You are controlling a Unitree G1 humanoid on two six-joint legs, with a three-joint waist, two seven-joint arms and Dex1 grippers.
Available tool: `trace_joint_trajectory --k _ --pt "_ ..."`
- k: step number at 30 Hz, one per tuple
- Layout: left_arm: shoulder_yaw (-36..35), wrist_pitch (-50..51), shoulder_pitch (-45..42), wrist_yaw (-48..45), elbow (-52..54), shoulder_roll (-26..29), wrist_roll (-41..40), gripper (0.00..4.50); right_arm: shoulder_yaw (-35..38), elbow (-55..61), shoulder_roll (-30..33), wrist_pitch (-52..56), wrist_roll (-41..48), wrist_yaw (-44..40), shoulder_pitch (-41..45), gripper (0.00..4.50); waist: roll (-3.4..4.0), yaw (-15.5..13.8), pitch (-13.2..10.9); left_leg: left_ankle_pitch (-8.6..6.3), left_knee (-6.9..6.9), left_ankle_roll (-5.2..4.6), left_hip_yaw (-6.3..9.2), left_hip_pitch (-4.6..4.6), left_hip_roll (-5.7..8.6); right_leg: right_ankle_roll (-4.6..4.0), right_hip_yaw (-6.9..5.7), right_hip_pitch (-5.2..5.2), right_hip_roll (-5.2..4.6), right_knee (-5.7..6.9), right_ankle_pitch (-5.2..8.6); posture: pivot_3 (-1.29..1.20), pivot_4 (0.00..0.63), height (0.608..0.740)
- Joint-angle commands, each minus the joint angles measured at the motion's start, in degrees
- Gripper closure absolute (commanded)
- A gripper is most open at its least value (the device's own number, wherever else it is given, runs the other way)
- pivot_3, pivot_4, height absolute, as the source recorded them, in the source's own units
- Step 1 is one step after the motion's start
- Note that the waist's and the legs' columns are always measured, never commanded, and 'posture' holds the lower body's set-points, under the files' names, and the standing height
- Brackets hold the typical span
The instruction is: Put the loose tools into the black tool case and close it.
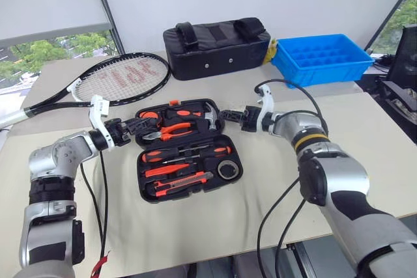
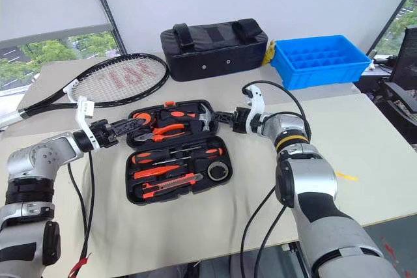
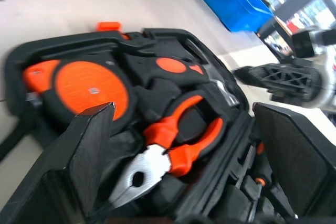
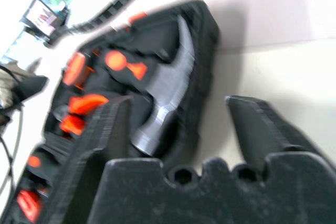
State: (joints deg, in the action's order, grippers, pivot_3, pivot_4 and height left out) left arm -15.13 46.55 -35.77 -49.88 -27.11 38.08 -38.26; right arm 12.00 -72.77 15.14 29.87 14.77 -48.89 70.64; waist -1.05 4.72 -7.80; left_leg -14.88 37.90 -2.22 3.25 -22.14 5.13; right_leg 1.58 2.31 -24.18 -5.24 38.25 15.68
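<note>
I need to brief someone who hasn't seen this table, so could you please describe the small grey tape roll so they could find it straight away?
On the beige table, the open black tool case lies in front of the tennis racket. The small grey tape roll sits in its nearer half, at the right-hand end, beside the utility knife. It is the only round grey ring there; its neighbours are long and orange-handled.

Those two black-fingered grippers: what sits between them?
In the left eye view, the far half of the open black moulded-plastic tool case lies between left gripper and right gripper.
</note>
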Motion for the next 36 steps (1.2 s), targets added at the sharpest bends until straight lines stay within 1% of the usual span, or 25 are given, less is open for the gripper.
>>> trace_joint_trajectory --k 1,5,8,11,12,13,15,16,17,18,20,21,26,28,30,35,36 --pt "-2.1 -0.4 -0.1 0.2 -1.4 1.2 0.8 0.0 0.4 0.3 -0.5 -1.3 -0.4 -1.2 1.1 3.09 0.0 0.0 0.0 0.0 0.0 0.0 0.0 0.0 0.0 0.0 0.01 0.0 0.0 0.02 -0.01 0.0 0.15 0.74" --pt "-3.1 -1.3 -1.1 0.5 -6.1 1.2 1.5 0.0 -0.2 0.2 -1.1 -2.9 -1.7 0.2 0.7 4.48 0.0 0.1 0.0 0.0 0.01 -0.01 0.0 0.0 0.02 0.01 0.03 -0.07 -0.01 0.15 -0.02 0.0 0.15 0.74" --pt "-3.4 -2.1 -2.5 0.5 -10.6 0.8 2.5 0.0 -0.7 0.1 -1.2 -5.4 -3.3 1.9 0.4 4.48 0.0 0.2 0.0 0.0 0.01 -0.01 0.01 0.02 0.02 0.01 0.02 -0.09 -0.02 0.25 -0.02 0.0 0.15 0.74" --pt "-3.0 -2.7 -4.0 -0.1 -13.8 0.5 3.7 0.0 -1.3 0.0 -1.0 -7.2 -4.5 1.7 0.1 4.48 0.0 0.2 0.0 0.0 0.02 0.0 0.01 0.01 0.02 0.01 0.01 -0.09 -0.02 0.26 -0.02 0.0 0.15 0.74" --pt "-2.4 -3.2 -4.6 -0.4 -15.0 0.4 4.4 0.0 -1.6 0.0 -0.8 -7.5 -4.9 1.5 0.0 3.91 0.0 0.3 0.0 0.0 0.03 0.0 0.01 0.02 0.02 0.01 0.02 -0.09 -0.02 0.26 -0.02 0.0 0.15 0.74" --pt "-2.0 -3.5 -5.2 -0.3 -16.2 0.2 5.1 0.0 -1.6 -0.1 -0.8 -7.8 -5.3 1.8 -0.1 3.7 0.0 0.3 0.0 0.0 0.03 0.0 0.01 0.01 0.02 0.02 0.02 -0.09 -0.02 0.27 -0.02 0.0 0.15 0.74" --pt "-1.6 -4.3 -6.7 -0.2 -18.9 -0.1 6.4 0.0 -1.3 -0.3 -0.8 -8.6 -5.4 3.2 -0.3 3.01 0.0 0.5 0.0 0.0 0.03 0.0 0.01 0.01 0.03 0.02 0.01 -0.09 -0.02 0.28 -0.02 0.0 0.15 0.74" --pt "-1.8 -4.5 -7.6 0.3 -20.2 -0.3 6.9 0.26 -1.3 -0.3 -0.8 -8.9 -5.5 3.6 -0.4 2.63 0.0 0.6 0.0 0.0 0.04 0.0 0.01 0.01 0.03 0.03 0.01 -0.09 -0.03 0.29 -0.03 0.0 0.15 0.74" --pt "-1.7 -4.9 -8.4 0.8 -21.4 -0.5 7.5 0.52 -1.4 -0.3 -0.7 -9.4 -5.7 4.1 -0.5 2.61 0.0 0.6 0.0 0.0 0.04 0.0 0.01 0.01 0.03 0.03 0.01 -0.09 -0.03 0.29 -0.03 0.0 0.15 0.74" --pt "-1.7 -5.1 -9.1 1.0 -22.4 -0.7 8.0 0.64 -1.4 -0.3 -0.6 -9.7 -5.9 4.2 -0.6 2.61 -0.01 0.7 0.0 0.0 0.04 0.0 0.01 0.01 0.03 0.03 0.01 -0.09 -0.03 0.3 -0.03 0.0 0.15 0.74" --pt "-0.8 -5.5 -9.9 0.0 -23.5 -1.0 9.3 1.4 -1.4 -0.3 -0.5 -10.1 -6.0 4.3 -0.8 2.61 -0.01 0.7 0.0 0.0 0.06 0.0 0.03 0.01 0.03 0.03 0.01 -0.08 -0.03 0.3 -0.03 0.0 0.15 0.74" --pt "-0.4 -5.4 -10.2 -0.6 -23.7 -1.2 9.7 1.84 -1.3 -0.3 -0.5 -10.2 -6.0 4.4 -0.8 2.61 -0.01 0.8 0.0 0.0 0.06 0.0 0.03 0.0 0.03 0.03 0.01 -0.09 -0.03 0.3 -0.03 0.0 0.15 0.74" --pt "0.9 -5.7 -10.8 -2.6 -24.6 -2.0 11.5 3.65 -1.0 -0.4 -0.1 -11.0 -6.2 5.2 -1.2 2.61 0.0 0.8 0.0 0.0 0.06 0.0 0.02 0.03 0.03 0.04 0.03 -0.08 -0.04 0.37 -0.03 0.0 0.15 0.74" --pt "0.9 -5.7 -11.0 -3.1 -24.7 -2.0 11.7 4.17 -0.8 -0.4 -0.2 -11.3 -6.1 5.2 -1.2 2.61 0.0 0.5 0.0 0.0 0.07 0.0 0.06 0.05 0.03 0.04 0.02 -0.06 -0.04 0.41 -0.03 0.0 0.15 0.74" --pt "1.0 -6.3 -11.2 -4.2 -25.1 -1.9 12.1 4.48 0.3 -0.4 -0.4 -10.9 -5.1 4.7 -1.1 2.61 0.0 0.5 0.0 0.0 0.08 0.0 0.06 0.04 0.05 0.04 0.03 -0.05 -0.05 0.43 -0.03 0.0 0.15 0.74" --pt "1.4 -6.4 -10.6 -7.4 -24.3 -1.6 12.2 4.48 1.0 -0.5 -0.4 -8.4 -4.7 2.3 -1.3 2.61 0.0 1.1 0.0 0.0 0.08 0.0 0.04 0.04 0.05 0.04 0.05 -0.09 -0.04 0.48 -0.03 0.0 0.15 0.74" --pt "1.3 -6.4 -10.5 -7.5 -24.2 -1.7 12.3 4.5 0.8 -0.4 -0.1 -8.0 -4.8 1.8 -1.4 2.36 0.0 1.1 0.0 0.0 0.08 0.0 0.04 0.04 0.04 0.04 0.05 -0.09 -0.03 0.49 -0.03 0.0 0.15 0.74"
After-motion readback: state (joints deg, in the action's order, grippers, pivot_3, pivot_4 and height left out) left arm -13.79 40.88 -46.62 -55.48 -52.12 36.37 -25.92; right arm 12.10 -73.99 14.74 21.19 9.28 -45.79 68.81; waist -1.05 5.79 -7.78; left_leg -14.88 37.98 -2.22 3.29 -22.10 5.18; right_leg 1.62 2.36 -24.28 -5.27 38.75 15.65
